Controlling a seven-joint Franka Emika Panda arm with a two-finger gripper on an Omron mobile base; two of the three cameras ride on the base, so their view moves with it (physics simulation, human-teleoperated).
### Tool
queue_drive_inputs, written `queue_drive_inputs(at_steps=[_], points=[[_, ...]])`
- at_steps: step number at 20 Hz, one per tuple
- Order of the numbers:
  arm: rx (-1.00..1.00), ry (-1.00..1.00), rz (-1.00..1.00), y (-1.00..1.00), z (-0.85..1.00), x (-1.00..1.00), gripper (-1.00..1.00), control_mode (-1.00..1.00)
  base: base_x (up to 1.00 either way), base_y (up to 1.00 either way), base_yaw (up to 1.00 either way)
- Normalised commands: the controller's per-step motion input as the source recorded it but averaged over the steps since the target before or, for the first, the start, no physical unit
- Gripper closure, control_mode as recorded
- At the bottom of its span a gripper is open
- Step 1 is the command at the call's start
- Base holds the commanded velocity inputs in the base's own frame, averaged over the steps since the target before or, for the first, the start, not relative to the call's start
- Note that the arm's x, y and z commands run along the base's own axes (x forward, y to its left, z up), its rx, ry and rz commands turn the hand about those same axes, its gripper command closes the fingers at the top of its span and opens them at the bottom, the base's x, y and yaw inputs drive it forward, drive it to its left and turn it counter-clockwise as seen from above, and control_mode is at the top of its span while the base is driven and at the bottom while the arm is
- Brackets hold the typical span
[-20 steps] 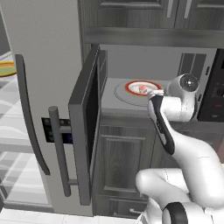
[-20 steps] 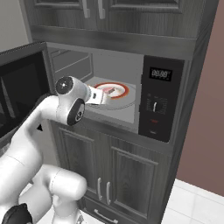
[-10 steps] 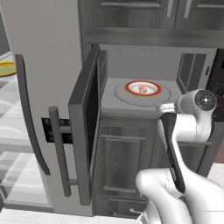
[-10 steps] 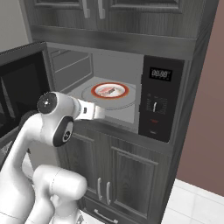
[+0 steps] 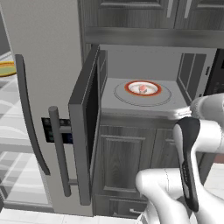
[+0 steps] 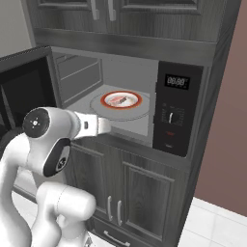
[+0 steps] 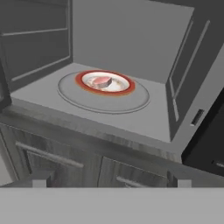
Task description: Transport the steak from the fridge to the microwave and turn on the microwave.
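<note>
The steak [image 7: 100,82] lies flat on the red-ringed white plate [image 7: 124,85], which sits on the grey round tray [image 7: 78,99] in the middle of the open microwave [image 6: 176,114]. In the right base view the steak [image 6: 119,100] shows as a small pinkish slab, its long axis running roughly from 8 to 2 o'clock.

The tool [image 7: 109,183] is released, its two light grey tips spread wide at the bottom of the hand view with nothing between them. It hangs outside the cavity, in front of the sill and above the cabinet doors [image 7: 48,162]. From the tool, the steak lies at about 12 o'clock, slightly toward 11, well apart and deeper inside.

With the meat delivered, the relation that matters now is the door [image 5: 87,124]. It stands swung wide, hinged on the fridge [image 5: 43,65] side, its grey bar handle [image 5: 60,153] at the outer edge. In the left base view the door is at about 9 o'clock from the arm, well apart. Judging from this, the next move would be to swing the door closed, then press the control panel [image 6: 172,117] at 3 o'clock of the cavity.
</note>
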Motion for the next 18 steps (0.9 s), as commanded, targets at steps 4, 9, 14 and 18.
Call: queue_drive_inputs(at_steps=[4,9,14,18], points=[[-0.19,-0.11,0.03,0.42,-0.08,-0.53,-1.00,-1.00,0.00,0.00,0.00],[-0.22,-0.07,0.00,0.53,-0.17,-0.45,-1.00,-1.00,0.00,0.00,0.00],[-0.17,-0.20,0.02,0.30,-0.14,-0.64,-1.00,-1.00,0.00,0.00,0.00],[-0.15,-0.25,0.08,0.17,-0.12,-0.75,-1.00,-1.00,0.00,0.00,0.00]])
